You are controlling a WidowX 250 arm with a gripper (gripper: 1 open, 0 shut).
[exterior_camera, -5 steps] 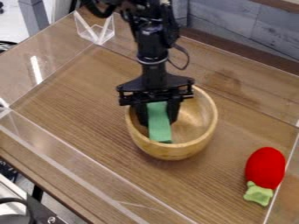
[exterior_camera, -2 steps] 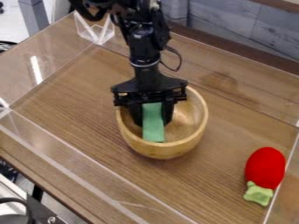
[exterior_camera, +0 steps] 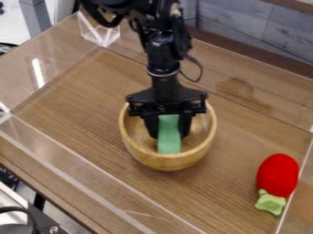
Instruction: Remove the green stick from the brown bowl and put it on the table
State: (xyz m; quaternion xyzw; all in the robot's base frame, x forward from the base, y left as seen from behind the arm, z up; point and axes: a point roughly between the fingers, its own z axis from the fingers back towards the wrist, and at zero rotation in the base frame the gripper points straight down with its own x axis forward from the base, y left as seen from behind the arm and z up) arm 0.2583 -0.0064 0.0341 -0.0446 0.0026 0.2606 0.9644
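Green stick in bowl, claw straddling its top end

Green stick (exterior_camera: pixel 169 135) lies inside the brown bowl (exterior_camera: pixel 167 137), leaning: lower end toward the bowl's near wall, upper end up toward the far rim. Not on the table (exterior_camera: pixel 86 101) yet, so the removal step is not done.

Claw (exterior_camera: pixel 169 111) points straight down into the bowl from above. Its two black fingers (exterior_camera: pixel 148 117) stand on either side of the stick's upper end, one left, one right. Fingers are spread part way, about the stick's width. Whether they actually press the stick or just sit beside it, cannot tell from this view; arm and finger bar hide the contact spots.

Step in hand, as I judge it: the grasp, right at the pinch-or-lift point. Next move calls for a firm pinch across the stick's flat sides if not already made, then a straight lift high enough for the lower end to clear the bowl's thick wall, then a sideways carry to bare tabletop and release.

Risk: stick is smooth and tilted, could pivot or slip in the fingers; a dragging lower end could catch the wall and shift the bowl.

Bowl sits near the middle of the tabletop, toward the near edge. Red strawberry toy (exterior_camera: pixel 276 175) lies well apart by the near-right corner, not involved.
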